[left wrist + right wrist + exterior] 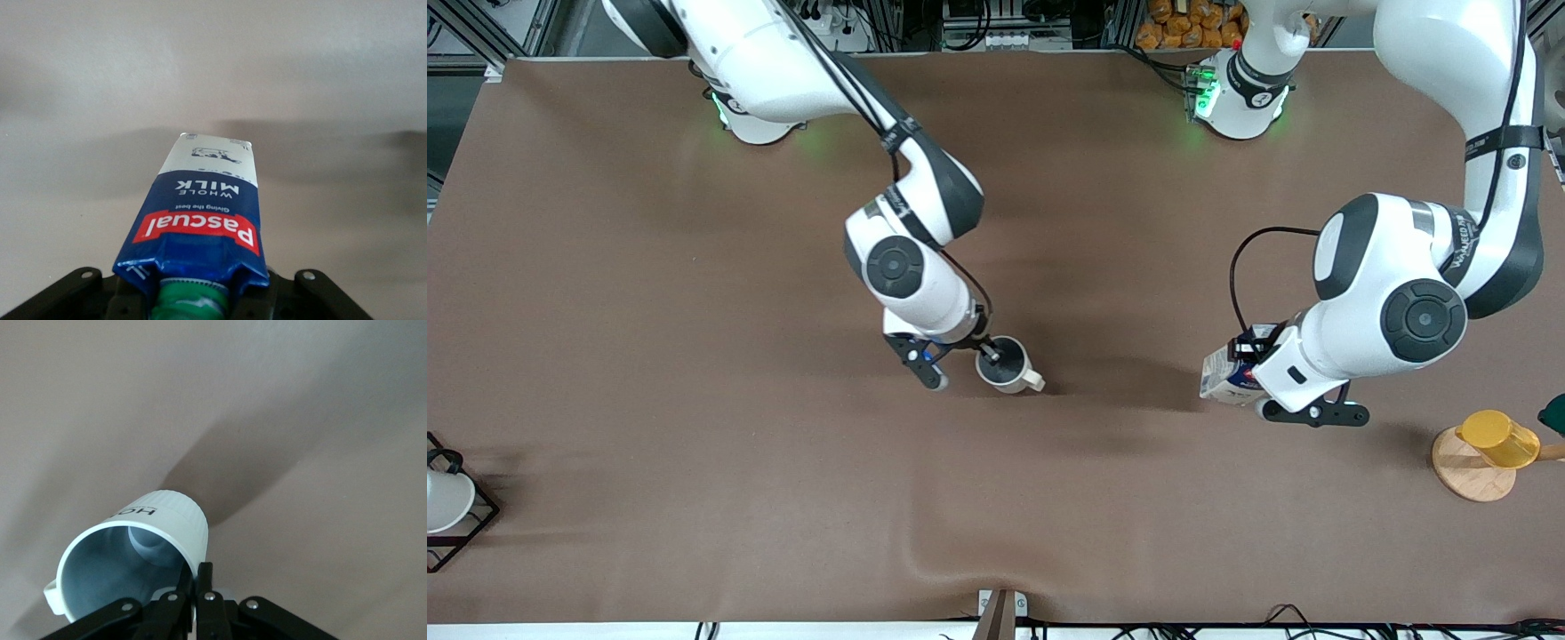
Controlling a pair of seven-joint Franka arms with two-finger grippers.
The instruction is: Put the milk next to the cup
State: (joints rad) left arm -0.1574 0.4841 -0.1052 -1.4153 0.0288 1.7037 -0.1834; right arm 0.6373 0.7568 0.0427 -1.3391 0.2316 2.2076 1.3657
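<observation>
Left gripper [1252, 375]: fingers closed on the gable top of the milk carton [200, 227], clamped at the green cap [190, 300]. Carton tilted, carried just above the brown table cover [694, 293] toward the left arm's end of the table; blue body with red "Pascual" band and white base panel shows in the left wrist view.

Right gripper [989, 353]: fingers [205, 583] pinched tight on the rim of the cream-white mug [143, 553], one finger inside the wall, one outside. In the front view the mug [1007, 366] is near the table's middle, handle pointing toward the left arm's end; from these views I cannot tell whether its base touches the cover. Grey interior visible.

Milk and mug well apart.

Yellow translucent cup [1498, 438] hangs on a round-based wooden mug stand at the left arm's end. White cup in black wire frame [449, 507] at the right arm's end
</observation>
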